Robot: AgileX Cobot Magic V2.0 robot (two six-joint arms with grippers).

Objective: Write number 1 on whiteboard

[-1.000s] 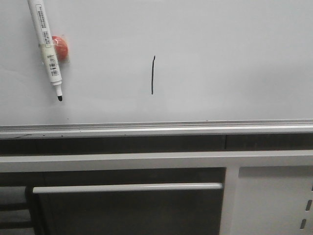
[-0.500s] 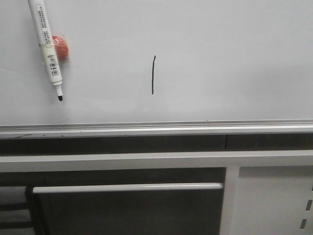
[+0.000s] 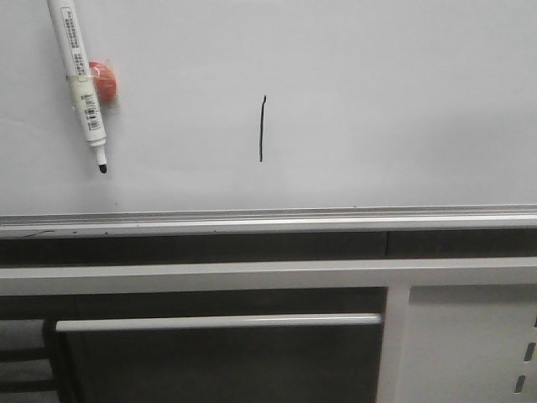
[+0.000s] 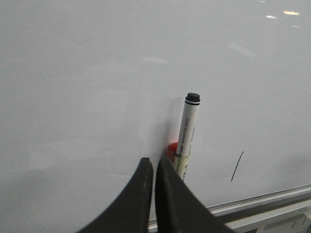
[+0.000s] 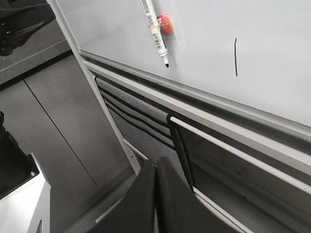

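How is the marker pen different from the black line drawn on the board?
The marker is a thick white tube with labels, while the number 1 is a thin black stroke. The marker is longer and leans; the number 1 stands nearly straight. The marker sits far left, the number 1 nearer the middle. Both are on the whiteboard.

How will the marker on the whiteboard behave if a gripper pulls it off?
The marker looks like a stiff, light plastic tube, probably easy to lift. It seems to hang from the red holder, so it may resist slightly. Its round barrel could roll once freed.
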